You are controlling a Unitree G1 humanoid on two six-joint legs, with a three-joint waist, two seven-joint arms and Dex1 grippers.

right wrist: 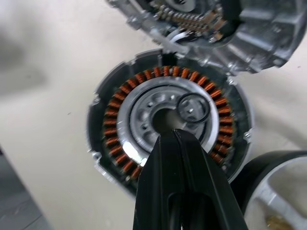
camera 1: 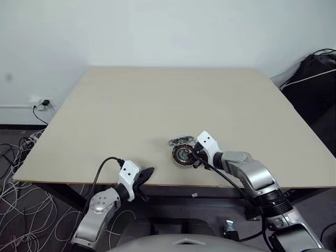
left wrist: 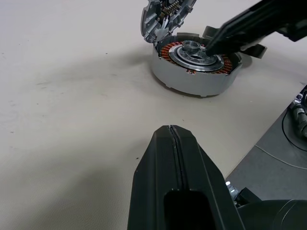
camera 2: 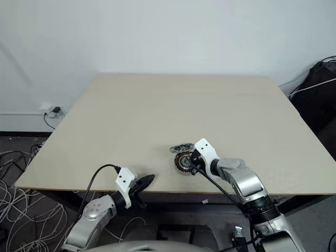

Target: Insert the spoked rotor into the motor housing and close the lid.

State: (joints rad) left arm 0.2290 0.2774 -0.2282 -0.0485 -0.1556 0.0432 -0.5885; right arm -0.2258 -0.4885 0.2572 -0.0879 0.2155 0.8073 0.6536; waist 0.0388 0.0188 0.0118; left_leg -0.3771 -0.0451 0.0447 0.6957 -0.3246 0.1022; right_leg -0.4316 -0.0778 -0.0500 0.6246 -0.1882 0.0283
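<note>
The motor housing (camera 1: 181, 155), a round disc with a copper ring of windings (right wrist: 115, 139), lies near the table's front edge. A small loose dark ring (right wrist: 193, 108) rests on its silver centre. The silver lid (right wrist: 216, 28) leans tilted against the housing's far side. The spoked rotor (right wrist: 259, 167), black-rimmed, lies close beside the housing, mostly cut off in the right wrist view. My right gripper (right wrist: 175, 133) is shut and empty, its tip just above the housing's centre. My left gripper (left wrist: 171, 128) is shut and empty, low at the table's front edge (camera 1: 149, 171), well left of the housing.
The beige table (camera 1: 157, 105) is bare behind and to the left of the parts. Its front edge runs just below the housing. Cables lie on the floor at the left (camera 1: 16, 173), and dark equipment stands at the far right (camera 1: 315, 79).
</note>
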